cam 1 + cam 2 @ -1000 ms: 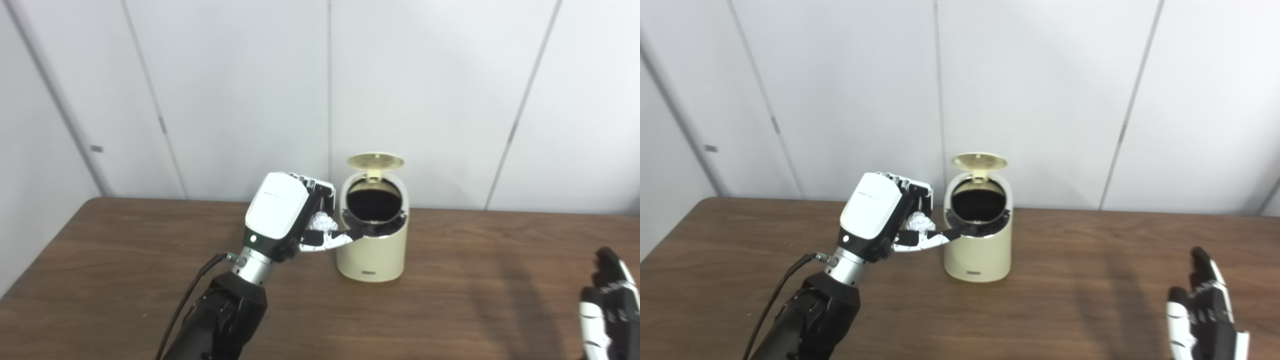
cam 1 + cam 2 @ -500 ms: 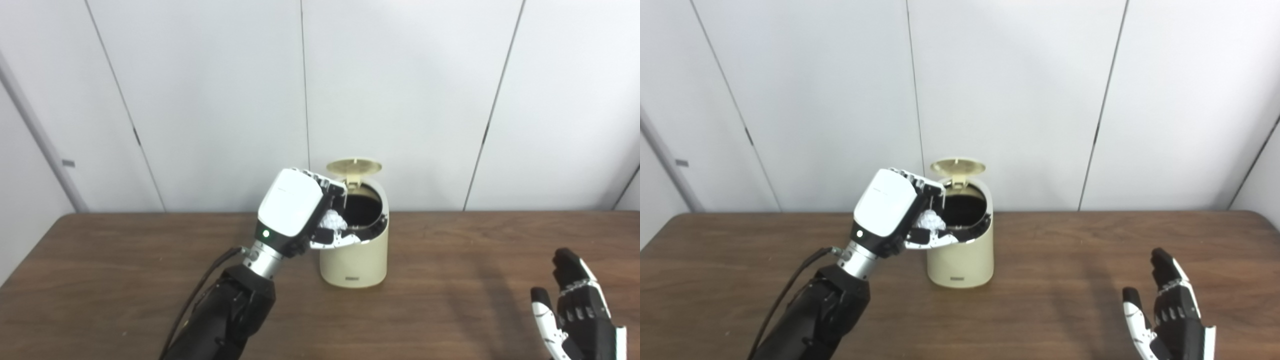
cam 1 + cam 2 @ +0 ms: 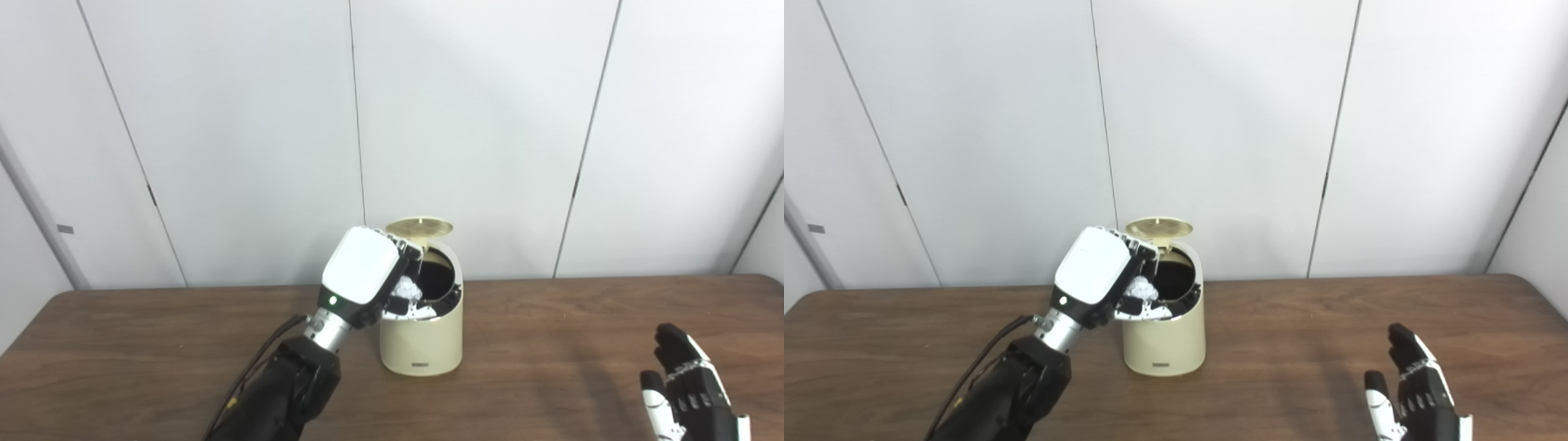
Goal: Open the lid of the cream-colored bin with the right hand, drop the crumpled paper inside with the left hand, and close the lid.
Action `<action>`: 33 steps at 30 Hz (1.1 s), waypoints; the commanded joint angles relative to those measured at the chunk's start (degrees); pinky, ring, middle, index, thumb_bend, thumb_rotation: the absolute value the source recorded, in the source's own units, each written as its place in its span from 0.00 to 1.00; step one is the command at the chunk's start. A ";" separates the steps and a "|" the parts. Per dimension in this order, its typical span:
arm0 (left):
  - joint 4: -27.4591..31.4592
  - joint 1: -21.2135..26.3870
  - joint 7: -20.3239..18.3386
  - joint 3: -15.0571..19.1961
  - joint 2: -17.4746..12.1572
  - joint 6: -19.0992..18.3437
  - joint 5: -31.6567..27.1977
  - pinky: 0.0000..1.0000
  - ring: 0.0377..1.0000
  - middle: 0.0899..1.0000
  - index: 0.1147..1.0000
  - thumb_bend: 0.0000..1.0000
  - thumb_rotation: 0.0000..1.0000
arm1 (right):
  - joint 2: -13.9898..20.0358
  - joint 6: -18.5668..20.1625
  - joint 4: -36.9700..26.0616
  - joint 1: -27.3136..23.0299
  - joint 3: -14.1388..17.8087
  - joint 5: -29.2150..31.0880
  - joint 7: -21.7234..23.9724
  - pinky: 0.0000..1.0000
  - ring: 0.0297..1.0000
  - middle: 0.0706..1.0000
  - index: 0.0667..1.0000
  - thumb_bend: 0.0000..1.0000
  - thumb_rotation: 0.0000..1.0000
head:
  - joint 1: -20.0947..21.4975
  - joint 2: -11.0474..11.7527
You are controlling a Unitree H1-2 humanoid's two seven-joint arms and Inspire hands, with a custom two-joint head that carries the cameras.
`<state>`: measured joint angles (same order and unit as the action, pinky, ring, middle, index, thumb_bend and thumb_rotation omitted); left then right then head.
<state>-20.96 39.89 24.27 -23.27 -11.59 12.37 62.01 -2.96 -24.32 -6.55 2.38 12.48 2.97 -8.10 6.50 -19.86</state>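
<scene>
The cream-colored bin (image 3: 421, 343) stands mid-table with its round lid (image 3: 419, 226) tipped up and its dark mouth (image 3: 438, 278) open. My left hand (image 3: 366, 275) is shut on the white crumpled paper (image 3: 405, 289) and holds it at the left rim of the mouth, fingers reaching over the opening. The same hand shows in the right eye view (image 3: 1099, 275) with the paper (image 3: 1141, 289). My right hand (image 3: 689, 392) is open, fingers spread, low at the table's right front, far from the bin.
The brown wooden table (image 3: 153, 343) runs across the view, backed by a white panelled wall (image 3: 245, 122). A black cable (image 3: 257, 361) hangs along my left forearm.
The camera has shifted, so the whole scene sits differently. My left hand has carried the paper from beside the bin to over its open mouth. The right hand stays open and low.
</scene>
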 commanded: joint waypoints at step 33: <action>-19.19 11.15 21.12 -5.15 0.45 7.65 -2.48 0.15 0.16 0.17 0.20 0.94 0.55 | -1.63 -2.56 -3.44 3.05 -2.90 -1.49 0.27 0.87 0.85 0.80 0.74 0.23 0.46 | 1.62 -0.44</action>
<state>-40.90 47.62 43.67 -28.80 -11.24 19.10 60.75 -4.04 -24.86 -8.66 5.26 10.02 1.70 -7.98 8.09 -20.39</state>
